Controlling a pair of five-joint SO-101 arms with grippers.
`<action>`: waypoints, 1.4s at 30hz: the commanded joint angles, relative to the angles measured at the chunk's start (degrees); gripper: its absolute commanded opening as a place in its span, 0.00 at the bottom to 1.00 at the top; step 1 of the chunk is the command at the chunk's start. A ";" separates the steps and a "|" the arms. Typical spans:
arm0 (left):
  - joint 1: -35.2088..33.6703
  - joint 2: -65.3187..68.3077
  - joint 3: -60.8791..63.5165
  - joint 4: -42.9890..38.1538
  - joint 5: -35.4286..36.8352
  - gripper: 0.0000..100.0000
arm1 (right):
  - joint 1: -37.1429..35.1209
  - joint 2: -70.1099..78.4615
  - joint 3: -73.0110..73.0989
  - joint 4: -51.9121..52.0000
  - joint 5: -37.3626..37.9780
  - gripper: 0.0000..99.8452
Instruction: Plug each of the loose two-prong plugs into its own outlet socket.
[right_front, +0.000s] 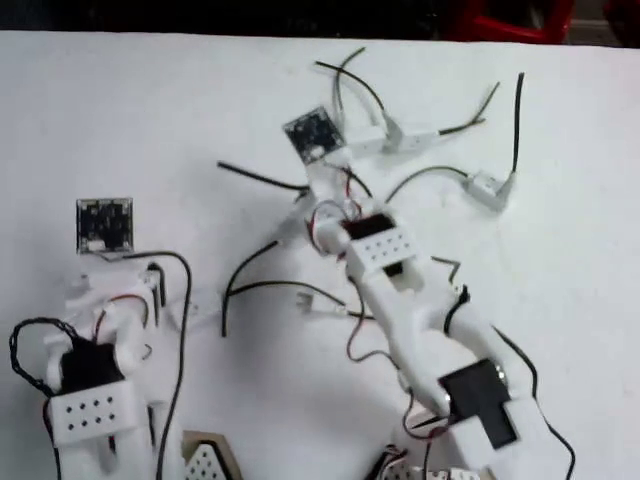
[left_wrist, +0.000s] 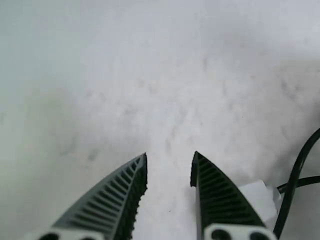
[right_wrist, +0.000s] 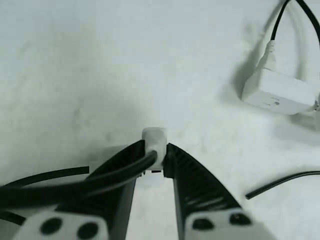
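One plug (right_wrist: 154, 140), clamped in right pincer (right_wrist: 155, 149)

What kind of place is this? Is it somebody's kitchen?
Not a kitchen; most likely a robot lab or workshop bench. The white left arm and right arm sit at a plain white table, with black cords and an outlet socket scattered on it. The right gripper holds a plug.
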 joint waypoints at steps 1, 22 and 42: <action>-0.75 -4.35 0.88 -1.32 0.26 0.15 | 1.63 1.71 -8.44 5.76 0.53 0.02; -0.75 -13.93 5.45 -0.88 0.26 0.15 | 1.19 10.68 -15.56 14.46 3.34 0.02; -0.75 -13.93 5.45 -0.88 0.26 0.15 | -0.75 10.68 -11.52 14.73 3.52 0.02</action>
